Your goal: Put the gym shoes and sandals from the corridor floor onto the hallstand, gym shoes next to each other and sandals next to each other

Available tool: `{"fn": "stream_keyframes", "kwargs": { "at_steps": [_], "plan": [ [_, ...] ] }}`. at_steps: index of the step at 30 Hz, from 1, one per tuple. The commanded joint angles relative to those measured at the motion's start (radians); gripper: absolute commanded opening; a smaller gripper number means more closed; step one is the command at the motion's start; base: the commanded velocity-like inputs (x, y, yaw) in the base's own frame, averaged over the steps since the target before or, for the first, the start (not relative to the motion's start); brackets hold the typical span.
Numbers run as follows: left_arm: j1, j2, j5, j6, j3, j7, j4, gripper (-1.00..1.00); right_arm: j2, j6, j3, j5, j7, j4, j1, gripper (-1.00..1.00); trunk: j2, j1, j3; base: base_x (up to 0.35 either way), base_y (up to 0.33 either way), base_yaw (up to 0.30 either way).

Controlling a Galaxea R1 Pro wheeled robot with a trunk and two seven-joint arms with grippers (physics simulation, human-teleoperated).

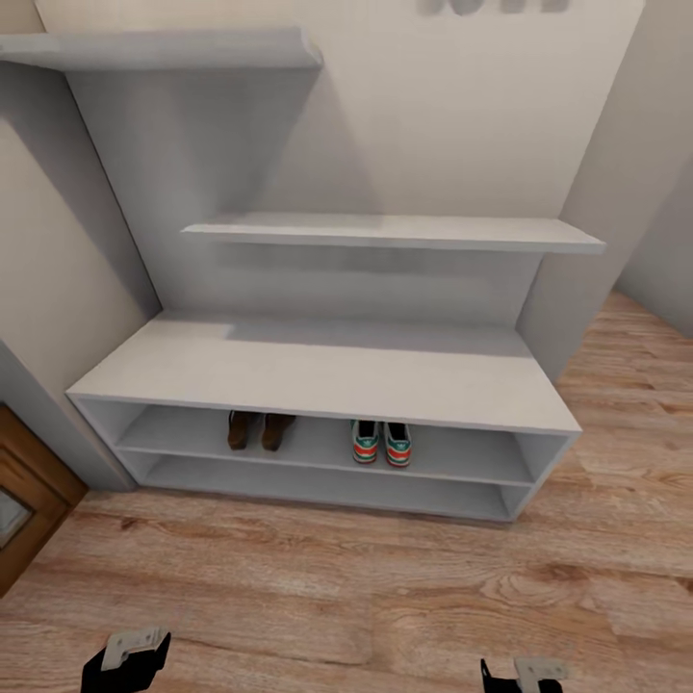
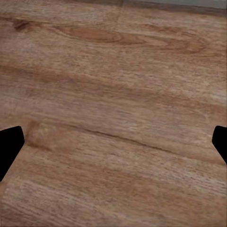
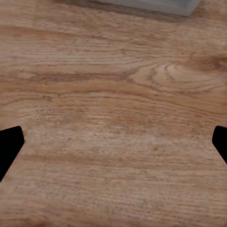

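Note:
The pale grey hallstand (image 1: 327, 371) stands against the wall ahead. On its upper open shelf the two brown sandals (image 1: 258, 429) lie side by side, heels outward. To their right the two gym shoes (image 1: 381, 443) sit side by side, red-orange heels outward. Both arms hang low at the head view's bottom edge, left (image 1: 125, 659) and right (image 1: 525, 677). My left gripper (image 2: 113, 146) is open over bare corridor floor (image 2: 113, 94), dark fingertips (image 2: 9, 149) far apart. My right gripper (image 3: 113, 146) is likewise open and empty above the planks.
Two grey wall shelves (image 1: 395, 231) hang above the bench top. A brown wooden door is set in the left wall. Wood plank floor (image 1: 366, 587) stretches between me and the rack, and on past its right side.

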Motion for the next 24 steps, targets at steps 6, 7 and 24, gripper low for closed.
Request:
{"fn": "stream_keyframes", "kwargs": {
  "at_steps": [6,7,24],
  "plan": [
    [0.000,0.000,0.008,-0.004,0.005,-0.007,0.004,1.00,0.008,-0.002,0.006,-0.004,-0.004,0.001,0.001,1.00,0.035,-0.019,0.015,0.000,0.000,0.000],
    [-0.001,0.000,0.008,-0.004,0.004,-0.007,0.004,1.00,0.008,-0.002,0.006,-0.004,-0.004,0.001,0.001,1.00,0.035,-0.019,0.015,0.000,0.000,0.000],
    [-0.001,0.000,0.009,-0.008,0.001,-0.008,-0.009,1.00,0.009,-0.002,0.005,-0.003,-0.004,0.001,0.001,1.00,0.035,-0.019,0.015,0.000,0.000,0.000]
  ]
}}
